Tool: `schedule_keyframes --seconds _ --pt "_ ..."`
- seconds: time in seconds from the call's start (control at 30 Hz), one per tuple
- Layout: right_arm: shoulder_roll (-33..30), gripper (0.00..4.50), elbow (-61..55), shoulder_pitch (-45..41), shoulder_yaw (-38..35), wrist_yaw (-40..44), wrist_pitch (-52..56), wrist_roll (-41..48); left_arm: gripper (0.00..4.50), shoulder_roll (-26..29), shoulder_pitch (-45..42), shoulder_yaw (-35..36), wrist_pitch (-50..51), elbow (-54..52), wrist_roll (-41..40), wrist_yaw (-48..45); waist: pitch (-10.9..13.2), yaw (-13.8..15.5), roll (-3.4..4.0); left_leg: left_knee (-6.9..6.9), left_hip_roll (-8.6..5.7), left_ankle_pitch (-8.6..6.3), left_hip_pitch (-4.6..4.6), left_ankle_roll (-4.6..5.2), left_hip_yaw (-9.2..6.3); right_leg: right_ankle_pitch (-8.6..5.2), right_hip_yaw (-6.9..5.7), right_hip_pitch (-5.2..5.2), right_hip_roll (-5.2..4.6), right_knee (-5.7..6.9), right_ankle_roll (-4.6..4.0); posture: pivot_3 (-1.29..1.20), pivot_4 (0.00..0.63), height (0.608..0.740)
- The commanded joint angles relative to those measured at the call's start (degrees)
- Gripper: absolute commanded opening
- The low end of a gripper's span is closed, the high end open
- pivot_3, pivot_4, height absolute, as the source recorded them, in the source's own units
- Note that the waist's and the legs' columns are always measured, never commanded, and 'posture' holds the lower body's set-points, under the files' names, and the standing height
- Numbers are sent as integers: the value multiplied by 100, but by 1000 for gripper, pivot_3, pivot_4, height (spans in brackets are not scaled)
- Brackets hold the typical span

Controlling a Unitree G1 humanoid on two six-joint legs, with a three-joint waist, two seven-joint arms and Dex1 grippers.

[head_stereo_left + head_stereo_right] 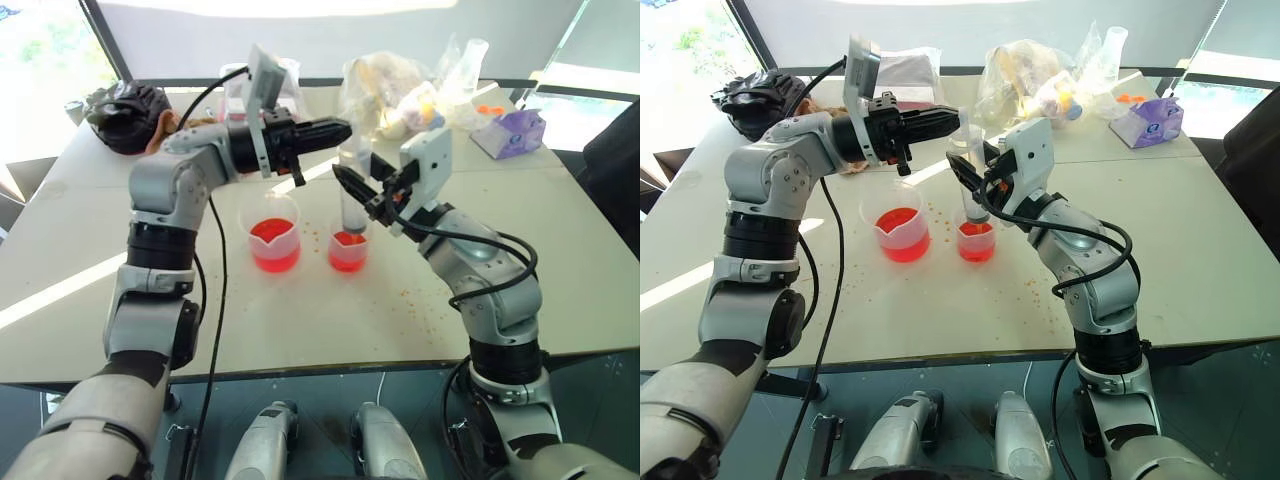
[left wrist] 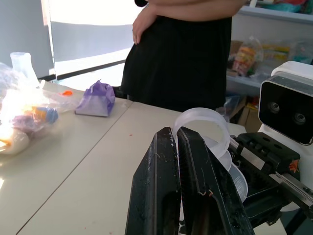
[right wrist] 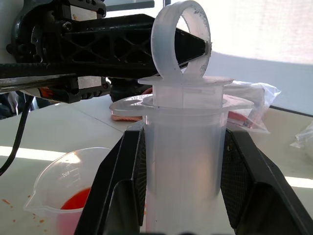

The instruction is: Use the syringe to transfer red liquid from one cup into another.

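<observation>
Both grippers engaged the syringe (image 3: 183, 161): right gripper (image 3: 183, 186) clamped its barrel above the smaller cup (image 1: 347, 250); left gripper (image 2: 178, 161), fingers clenched together, pressed the plunger ring.

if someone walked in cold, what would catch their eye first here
Probably the two clear cups of bright red liquid near the middle of the pale table: the wider beaker beside the narrower cup. Next, the big syringe standing upright in the narrower cup, clamped by the right pincer, with the shut left pincer at its plunger ring. Red droplets speckle the tabletop around the cups.
</observation>
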Motion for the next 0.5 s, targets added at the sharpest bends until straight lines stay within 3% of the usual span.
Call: schedule_keyframes --seconds 0.03,0.13,0.17,0.4,0.5 --pt "41 1420 -468 -448 -180 -75 -196 133 3 -96 117 -296 359 -326 -168 -144 0 4 0 0 0 0 0 0 -1 0 -1 0 0 0 0 0 150 736" --pt "27 1420 -466 -461 -200 -64 -169 154 3 -39 116 -165 504 -444 -225 -8 0 5 0 0 0 0 0 0 -1 0 -1 1 0 0 0 0 150 736" --pt "19 1420 -466 -464 -210 -62 -163 168 641 -24 122 -132 564 -482 -245 31 0 5 0 1 0 0 0 0 -1 0 -1 1 0 0 0 0 150 736" --pt "-44 1420 -392 -549 -233 -13 -154 217 1965 198 262 137 637 -906 -380 252 0 6 0 0 0 0 1 0 -2 0 -1 1 0 0 0 0 150 736" --pt "-78 1420 -349 -597 -273 24 -134 232 1965 385 349 350 657 -1028 -469 376 0 2 0 1 1 0 0 0 -2 0 0 1 0 0 0 0 150 736"
